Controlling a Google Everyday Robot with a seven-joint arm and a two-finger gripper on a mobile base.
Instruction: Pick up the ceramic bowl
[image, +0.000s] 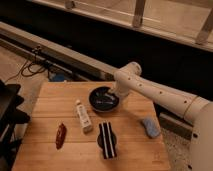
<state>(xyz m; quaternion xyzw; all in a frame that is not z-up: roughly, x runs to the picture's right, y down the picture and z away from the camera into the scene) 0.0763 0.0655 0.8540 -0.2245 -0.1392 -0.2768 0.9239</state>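
Note:
The ceramic bowl (103, 99) is round, shallow and glossy dark with pale bluish streaks inside. It sits on the wooden table (50, 150) at the far middle. My white arm comes in from the right and bends down over the bowl's right rim. My gripper (116, 96) is over that right rim, still some way above the bowl's edge, mostly hidden behind the wrist.
A white tube (83, 116) lies left of the bowl. A small dark round thing with a black-and-white striped block (106, 139) sits near the front. A dark red packet (60, 135) lies front left, a blue-grey thing (150, 127) at the right edge.

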